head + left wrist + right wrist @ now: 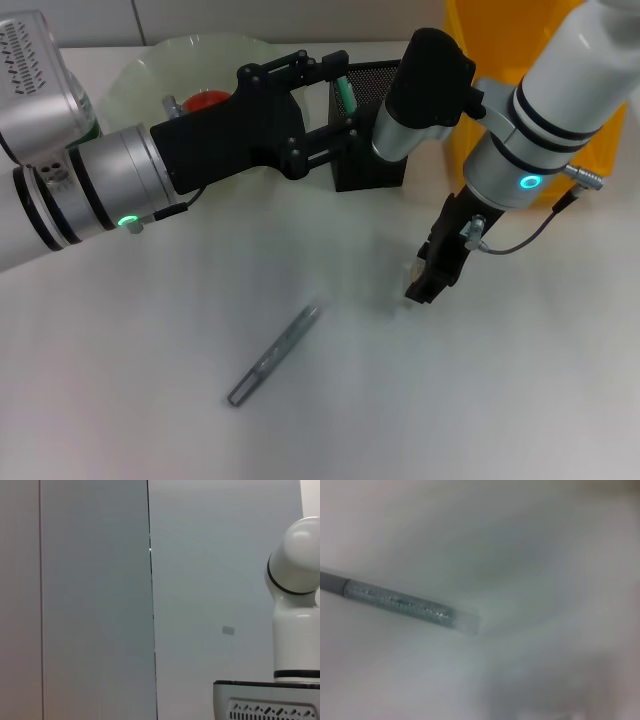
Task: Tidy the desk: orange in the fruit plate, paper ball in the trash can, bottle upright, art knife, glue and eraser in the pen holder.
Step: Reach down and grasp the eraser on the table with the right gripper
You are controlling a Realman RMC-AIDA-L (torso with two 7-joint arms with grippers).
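the glue (273, 356) is found flat on the desk (120, 400), its long axis diagonal from near-left to far-right. the right gripper (425, 283) is lowered to the desk well right of it; its finger state cannot be told. the left gripper (335, 100) is spread beside the pen holder (372, 120), with nothing held.

Lying alone on the near part of the desk (150, 420): the glue (273, 355), slanted. Standing at the back, in the middle: the pen holder (366, 125), holding the art knife (345, 95). Sitting left of it: the fruit plate (150, 70), containing the orange (207, 101). Standing right of it: the trash can (500, 60).
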